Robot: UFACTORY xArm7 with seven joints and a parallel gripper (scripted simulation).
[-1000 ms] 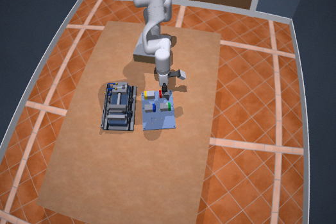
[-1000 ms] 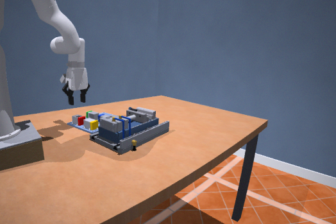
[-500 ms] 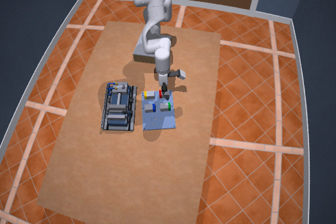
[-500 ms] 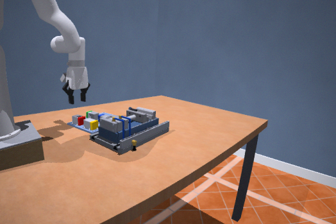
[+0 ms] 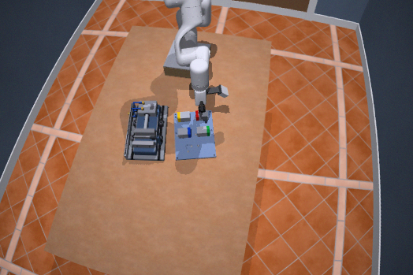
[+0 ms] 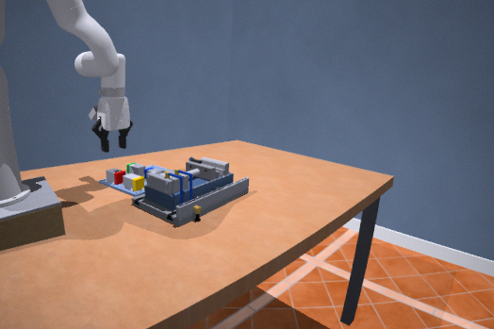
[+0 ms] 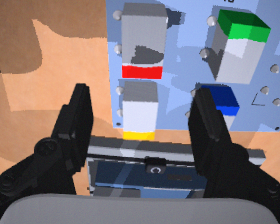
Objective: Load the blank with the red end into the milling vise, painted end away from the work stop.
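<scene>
The blank with the red end (image 5: 197, 115) (image 6: 116, 176) (image 7: 143, 41) lies flat on the blue infeed plate (image 5: 195, 150) (image 7: 181, 66), in its back row. My gripper (image 5: 202, 113) (image 6: 113, 143) (image 7: 141, 103) is open and empty. It hangs well above the plate, over the red-end blank. A yellow-end blank (image 5: 182, 116) (image 6: 135, 182) (image 7: 139, 106) lies end to end with the red one. A blue-end blank (image 5: 185, 132) (image 7: 219, 97) and a green-end blank (image 5: 203, 131) (image 6: 134, 168) (image 7: 240, 41) lie in the other row. The milling vise (image 5: 146, 129) (image 6: 193, 186) (image 7: 150, 175) stands beside the plate with nothing between its jaws.
The vise sits on a raised plate with blue hoses at one end block (image 6: 181, 178). The arm's base block (image 5: 173, 64) (image 6: 28, 211) stands on the table behind the infeed plate.
</scene>
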